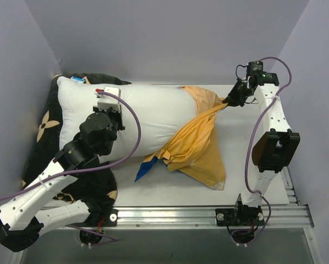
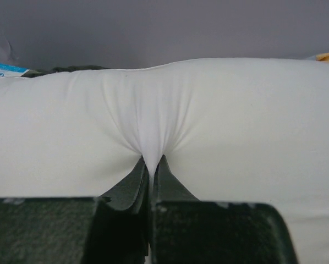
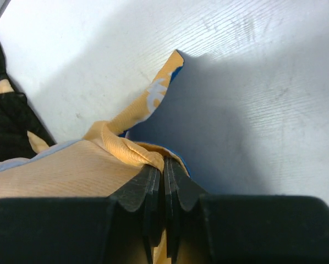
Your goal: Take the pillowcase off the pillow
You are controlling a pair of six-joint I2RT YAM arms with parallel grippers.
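Observation:
The white pillow (image 1: 153,118) lies across the back of the table, most of it bare. The pillowcase (image 1: 200,146), orange-yellow side out with a blue corner at its lower left, hangs bunched over the pillow's right end. My left gripper (image 1: 110,105) is shut on a pinch of the pillow's white fabric (image 2: 151,148) near its left part. My right gripper (image 1: 230,100) is shut on a fold of the pillowcase (image 3: 129,151) at the back right, pulling it taut away from the pillow.
A black cushion with tan flower marks (image 1: 43,129) lies under the pillow at the left and shows in the right wrist view (image 3: 5,126). Grey walls close in the back and sides. A metal rail (image 1: 175,212) runs along the near edge.

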